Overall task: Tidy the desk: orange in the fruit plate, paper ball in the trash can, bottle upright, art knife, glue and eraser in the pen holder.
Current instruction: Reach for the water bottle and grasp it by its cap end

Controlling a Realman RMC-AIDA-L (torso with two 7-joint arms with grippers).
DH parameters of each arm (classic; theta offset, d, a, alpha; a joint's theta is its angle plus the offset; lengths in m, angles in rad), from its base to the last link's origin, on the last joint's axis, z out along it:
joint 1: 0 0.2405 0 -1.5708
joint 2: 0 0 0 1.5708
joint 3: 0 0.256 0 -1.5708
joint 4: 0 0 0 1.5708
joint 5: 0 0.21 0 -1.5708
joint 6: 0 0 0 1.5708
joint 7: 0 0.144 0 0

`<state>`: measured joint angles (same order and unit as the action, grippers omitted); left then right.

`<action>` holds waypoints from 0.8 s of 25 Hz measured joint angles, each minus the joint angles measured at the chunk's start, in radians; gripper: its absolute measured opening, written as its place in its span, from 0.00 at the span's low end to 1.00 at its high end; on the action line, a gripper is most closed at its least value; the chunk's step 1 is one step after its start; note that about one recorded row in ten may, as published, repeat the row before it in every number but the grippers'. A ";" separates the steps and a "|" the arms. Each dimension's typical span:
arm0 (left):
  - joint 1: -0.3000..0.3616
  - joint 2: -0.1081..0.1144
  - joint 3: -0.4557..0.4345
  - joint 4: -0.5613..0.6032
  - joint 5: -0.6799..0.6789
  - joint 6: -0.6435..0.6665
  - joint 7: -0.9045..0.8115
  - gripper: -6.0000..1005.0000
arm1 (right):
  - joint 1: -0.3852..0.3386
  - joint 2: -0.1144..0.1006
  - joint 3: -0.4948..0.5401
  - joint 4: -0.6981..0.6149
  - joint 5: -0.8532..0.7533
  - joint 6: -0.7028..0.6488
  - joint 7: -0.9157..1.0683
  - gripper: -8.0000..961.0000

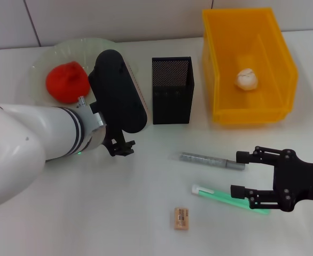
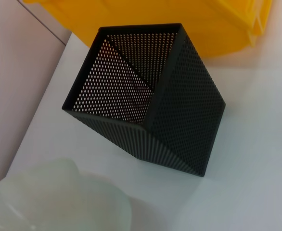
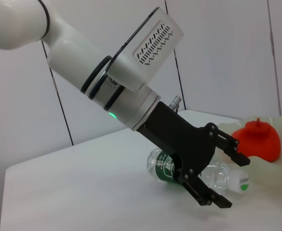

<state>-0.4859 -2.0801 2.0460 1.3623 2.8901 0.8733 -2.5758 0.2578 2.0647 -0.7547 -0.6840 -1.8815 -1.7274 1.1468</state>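
The orange point(image 1: 67, 81) rests in the glass fruit plate point(image 1: 41, 61). The paper ball point(image 1: 247, 79) lies inside the yellow trash can point(image 1: 276, 53). The black mesh pen holder point(image 1: 171, 90) point(image 2: 146, 106) stands empty. The bottle point(image 3: 203, 175) lies on its side and is hidden under my left arm in the head view. My left gripper point(image 1: 122, 148) point(image 3: 226, 175) is open right by the bottle. The grey art knife point(image 1: 210, 159), the green glue point(image 1: 220, 195) and the eraser point(image 1: 181, 218) lie on the desk. My right gripper point(image 1: 240, 173) is open over the right ends of the knife and glue.
The white desk meets a wall close behind the plate and the trash can. The pen holder stands between the plate and the can. My left arm's black wrist body point(image 1: 116, 90) reaches over the desk beside the plate.
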 joint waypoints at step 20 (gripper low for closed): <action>-0.043 0.000 -0.005 -0.058 0.000 0.014 -0.001 0.82 | 0.002 -0.002 0.000 0.000 -0.001 0.000 0.001 0.82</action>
<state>-0.5289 -2.0799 2.0413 1.3045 2.8901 0.8877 -2.5768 0.2593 2.0632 -0.7546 -0.6842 -1.8823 -1.7272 1.1474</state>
